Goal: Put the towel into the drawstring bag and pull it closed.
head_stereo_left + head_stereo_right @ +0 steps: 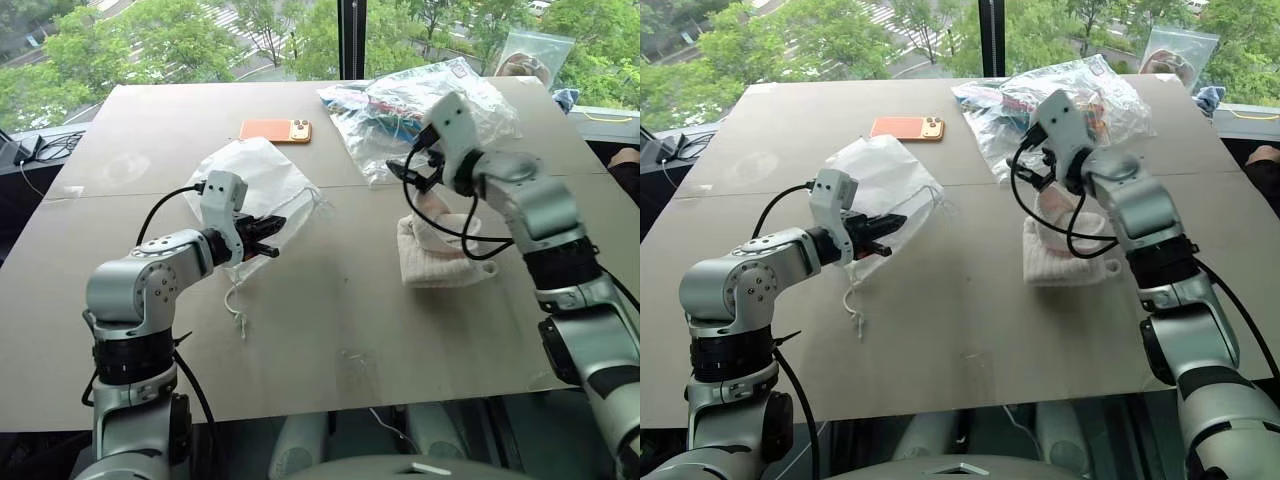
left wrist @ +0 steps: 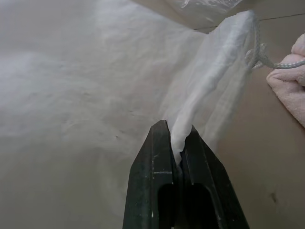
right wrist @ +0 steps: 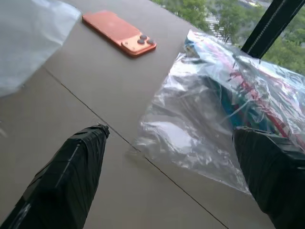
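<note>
While the left gripper (image 1: 268,228) has its jaws pinched tight on a fold of the drawstring bag's (image 1: 258,175) rim, the bag lies slack on the table (image 1: 330,300) at about 10 o'clock from the table's middle, its white cord (image 1: 236,305) trailing toward the near edge. So the mouth is held, just not really opened up.

The towel (image 1: 440,258) is still sitting outside the bag, a folded whitish-pink lump at roughly 3 o'clock from centre, well apart from the bag. The right gripper (image 3: 176,176) hangs above the towel with its fingers spread wide and nothing between them, pointing off toward the clear plastic bag (image 1: 420,110) at 1 o'clock and the orange phone (image 1: 275,130) at 12.

Honestly, the step in hand looks like grabbing the towel, and the robot probably wants to tip that right wrist down and drop onto the top of the folds, not the edge, so the whole bundle comes up without unrolling. Meanwhile the left side should likely lift its pinch a bit so the mouth gapes; stuffing a towel into a flat opening will just push the bag around. Watch the plastic bag right behind the towel, easy to snag.
</note>
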